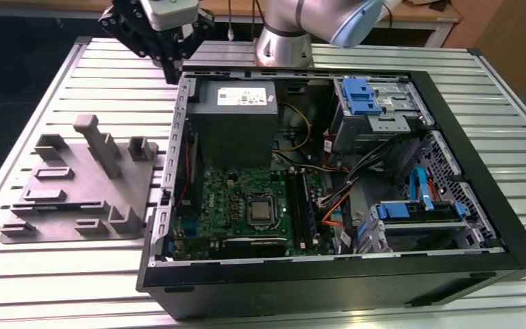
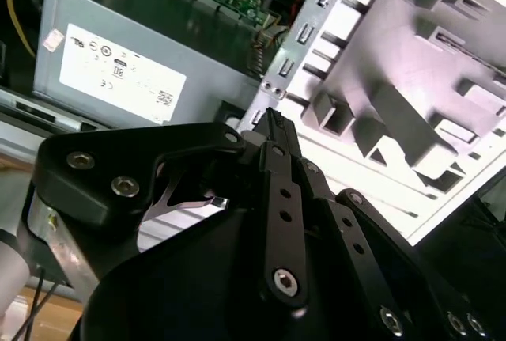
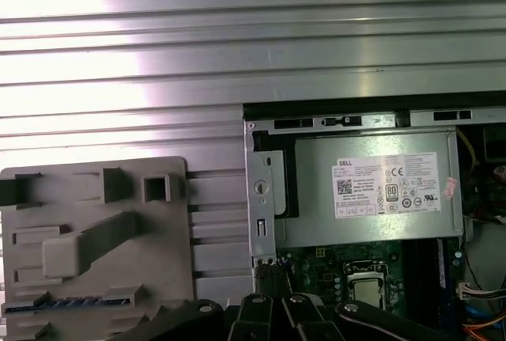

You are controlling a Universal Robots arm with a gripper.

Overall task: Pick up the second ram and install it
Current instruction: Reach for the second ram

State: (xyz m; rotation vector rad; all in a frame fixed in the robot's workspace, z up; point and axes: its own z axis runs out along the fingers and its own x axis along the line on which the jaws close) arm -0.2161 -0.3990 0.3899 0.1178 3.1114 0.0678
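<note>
Underneath all, worktop (image 1: 62, 288): a slatted metal surface is seen, on which everything else is carried.
Computer case (image 1: 336, 277): it is laid on its side with the panel off. A grey power supply (image 1: 231, 120) is seated at the far end and the green motherboard (image 1: 222, 199) nearer.
Tray (image 1: 80, 179): a grey plastic plate with raised blocks is laid just beside the case, on the exterior view's left.
Pincer (image 1: 170, 72): it is hung above the far corner of the case on the exterior view's left. Its jaws are seen drawn together with nothing between them.
Second ram (image 3: 67, 303): what is taken to be it is seen in the first wrist view as a thin dark strip, edge-up in a slot on the near part of the tray, well apart from the pincer.
Handling: the stick is judged light, stiff and thin, yet fragile at its chips and contact edge, so little force should be needed.
Hold: the exposed long edge near mid-length, pinched across the two flat faces, is judged best, so that tilt is avoided.
</note>
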